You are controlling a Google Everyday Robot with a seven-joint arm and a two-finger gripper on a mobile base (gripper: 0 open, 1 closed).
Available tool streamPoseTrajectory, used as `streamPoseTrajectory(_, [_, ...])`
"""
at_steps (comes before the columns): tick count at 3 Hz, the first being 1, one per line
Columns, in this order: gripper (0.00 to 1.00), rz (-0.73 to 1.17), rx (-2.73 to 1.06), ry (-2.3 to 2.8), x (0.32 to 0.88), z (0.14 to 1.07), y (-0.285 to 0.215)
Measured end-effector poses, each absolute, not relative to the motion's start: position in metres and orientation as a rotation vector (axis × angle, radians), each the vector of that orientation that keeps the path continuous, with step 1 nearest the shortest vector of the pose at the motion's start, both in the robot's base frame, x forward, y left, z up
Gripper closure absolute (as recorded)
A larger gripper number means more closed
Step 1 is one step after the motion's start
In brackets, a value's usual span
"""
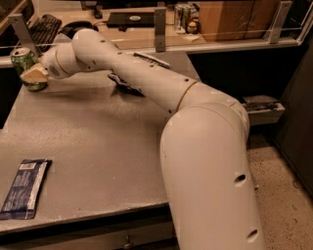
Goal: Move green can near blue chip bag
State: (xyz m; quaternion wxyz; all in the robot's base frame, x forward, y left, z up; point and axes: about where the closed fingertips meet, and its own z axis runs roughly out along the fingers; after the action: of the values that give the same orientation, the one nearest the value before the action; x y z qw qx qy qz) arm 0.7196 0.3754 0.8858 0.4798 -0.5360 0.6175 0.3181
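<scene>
The green can (23, 59) stands upright at the far left back corner of the grey table (98, 146). My gripper (34, 75) is right at the can's lower front, overlapping it; whether it grips the can does not show. The blue chip bag (125, 86) lies at the back middle of the table, dark and crumpled, mostly hidden behind my white arm (146, 78), which stretches across the table from the right.
A flat long blue wrapper (24, 188) lies near the table's front left edge. Behind the table runs a rail with glass panels (159, 24), with a keyboard (41, 27) and cans (183, 12) on the desk beyond. The floor drops off to the right.
</scene>
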Motion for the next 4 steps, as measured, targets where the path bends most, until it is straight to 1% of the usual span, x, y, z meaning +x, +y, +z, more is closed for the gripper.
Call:
streamPoseTrajectory(1, [0.72, 0.809, -1.285, 1.499, 0.723, 0.893, 0.385])
streamPoseTrajectory(2, [1.00, 0.813, -1.266, 1.451, 0.716, 0.920, 0.378])
streamPoseTrajectory(3, [1.00, 0.786, -1.291, 1.418, 0.708, 0.944, 0.360])
streamPoseTrajectory(4, [1.00, 0.717, -1.323, 1.449, 0.695, 0.962, 0.314])
